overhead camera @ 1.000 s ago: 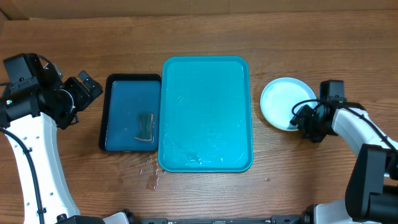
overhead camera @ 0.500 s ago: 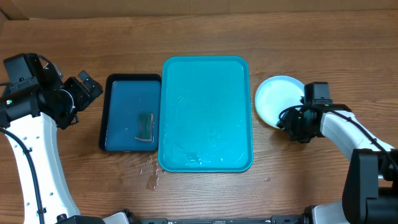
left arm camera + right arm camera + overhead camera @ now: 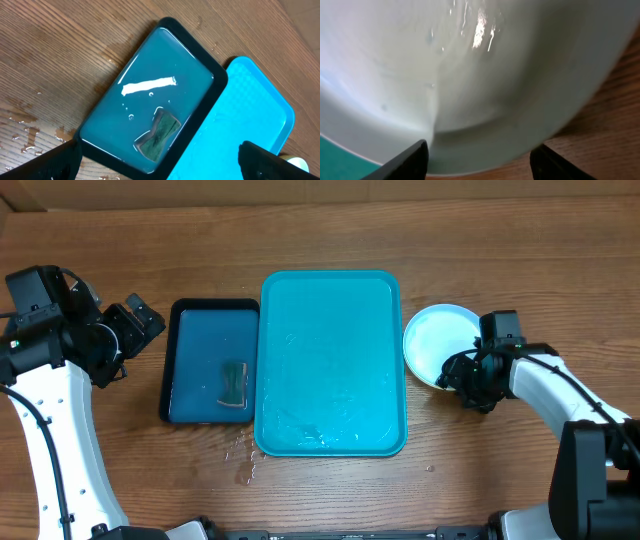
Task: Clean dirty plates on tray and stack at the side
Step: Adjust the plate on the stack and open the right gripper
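Note:
A pale light-blue plate (image 3: 438, 343) lies on the wood just right of the turquoise tray (image 3: 332, 360), which holds only some water. My right gripper (image 3: 458, 376) is at the plate's near right rim. In the right wrist view the plate (image 3: 470, 75) fills the frame and the gripper (image 3: 480, 162) stands open, one finger over the rim and one over the wood, not pinching it. My left gripper (image 3: 140, 326) hangs open left of the dark tray, its fingers wide apart in the left wrist view (image 3: 160, 167), holding nothing.
A smaller dark blue, black-rimmed tray (image 3: 190, 340) with water and a green sponge (image 3: 233, 383) sits against the turquoise tray's left side. Water drops (image 3: 245, 455) wet the wood near the two trays' front corners. Bare wood lies in front and behind.
The plate slid left toward the turquoise tray with my right gripper at its rim, and the right jaws have widened. The left arm has not moved.

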